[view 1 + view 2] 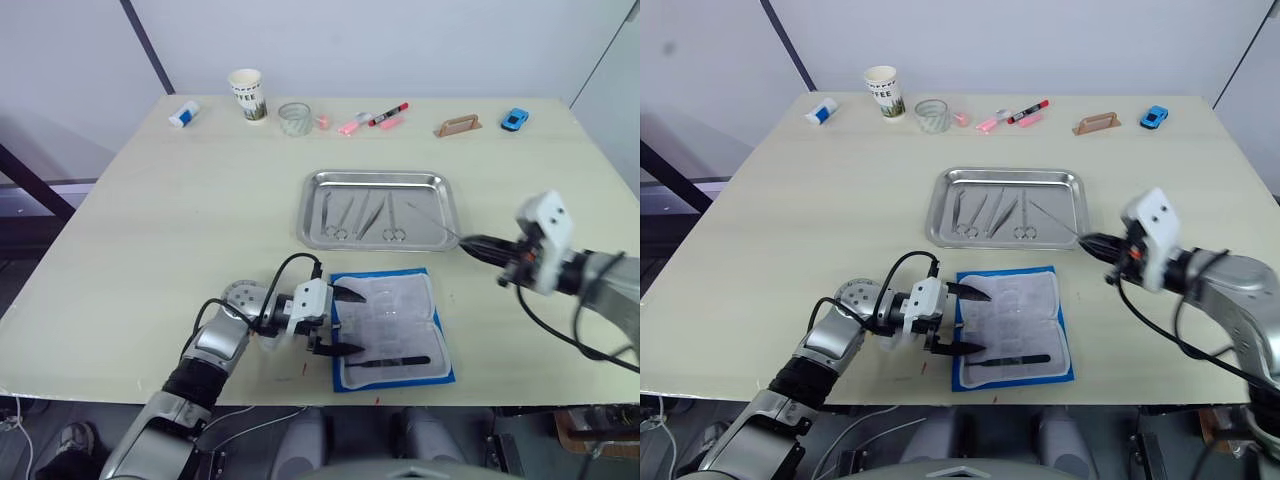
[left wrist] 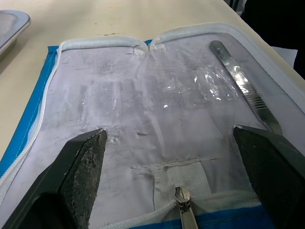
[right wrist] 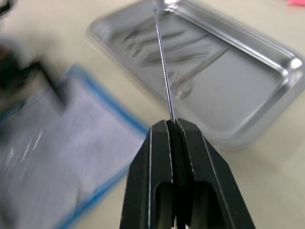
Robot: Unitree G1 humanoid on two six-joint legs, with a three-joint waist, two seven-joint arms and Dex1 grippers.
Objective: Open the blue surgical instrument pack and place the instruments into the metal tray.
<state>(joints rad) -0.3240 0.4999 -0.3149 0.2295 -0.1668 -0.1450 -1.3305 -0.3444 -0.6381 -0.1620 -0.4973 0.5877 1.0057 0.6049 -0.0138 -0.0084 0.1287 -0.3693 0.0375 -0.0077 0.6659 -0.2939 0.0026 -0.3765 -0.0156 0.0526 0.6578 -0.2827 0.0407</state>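
The blue surgical instrument pack [image 1: 390, 328] lies unzipped and spread flat near the table's front edge, its whitish clear insert facing up. One slim instrument [image 2: 243, 86] still lies in it along the front side. My left gripper [image 1: 345, 322] is open at the pack's left edge, one finger [image 2: 83, 162] on either side of the zipper end. My right gripper [image 3: 172, 125] is shut on a thin silvery instrument [image 3: 163, 62], held low just right of the metal tray [image 1: 380, 180], its tip reaching over the tray's right end. Several instruments [image 1: 360, 215] lie in the tray.
Along the far edge stand a small white-blue bottle [image 1: 184, 113], a paper cup [image 1: 247, 95], a clear glass [image 1: 294, 118], pink and red markers [image 1: 375, 118], a brown wooden piece [image 1: 459, 125] and a blue toy car [image 1: 514, 119].
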